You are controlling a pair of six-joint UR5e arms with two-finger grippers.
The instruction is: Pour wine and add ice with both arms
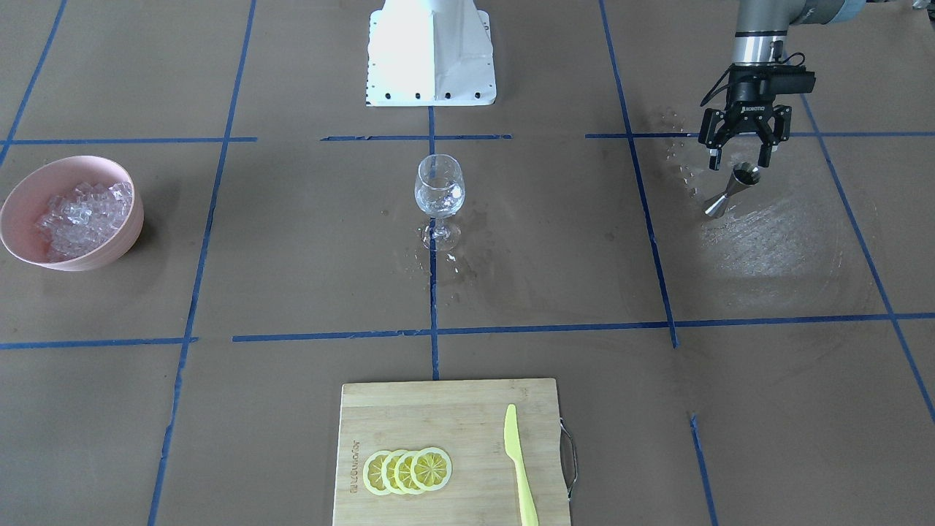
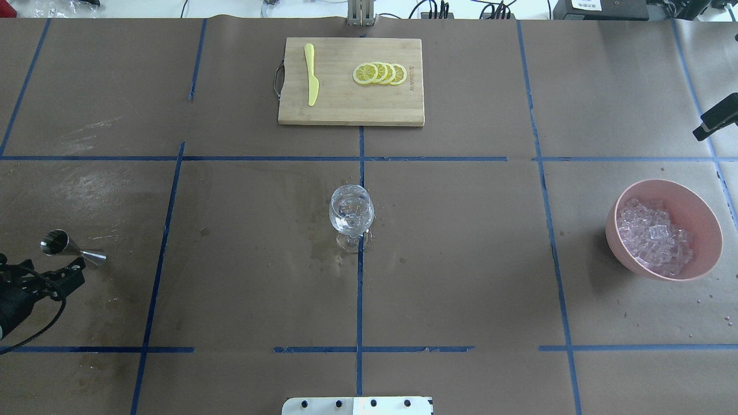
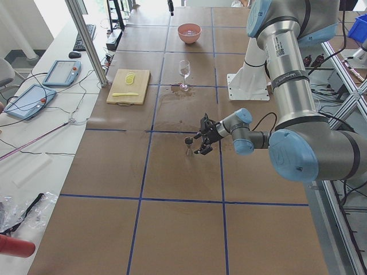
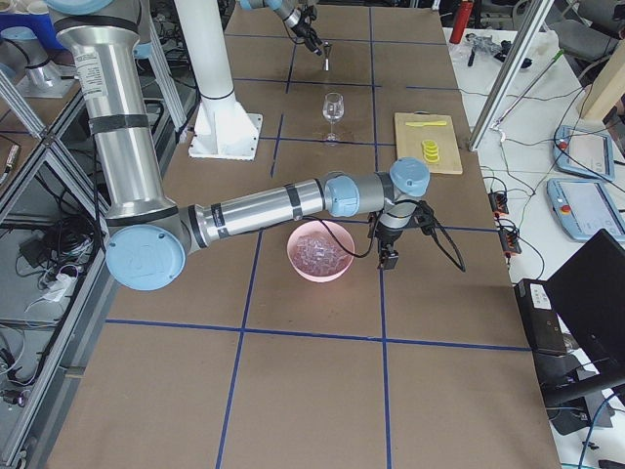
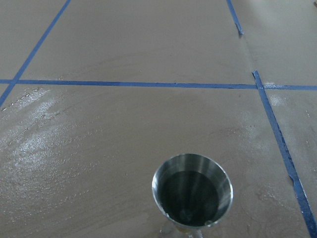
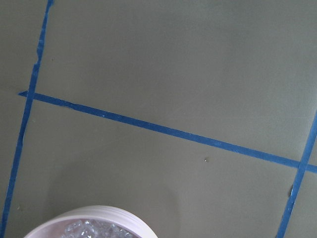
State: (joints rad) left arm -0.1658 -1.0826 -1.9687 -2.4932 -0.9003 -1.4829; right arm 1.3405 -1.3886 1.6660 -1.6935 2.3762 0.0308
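Note:
My left gripper is open, its jaws wide apart, just behind and above a steel jigger that stands on the table; it grips nothing. The jigger also shows in the overhead view and close below in the left wrist view. A wine glass stands upright at mid-table, with what looks like a little clear wine in it. The ice lies heaped in a pink bowl. My right gripper hangs beside that bowl; it is open.
A wooden cutting board with lemon slices and a yellow knife lies at the operators' edge. Wet patches shine near the jigger and around the glass foot. The white base stands behind the glass.

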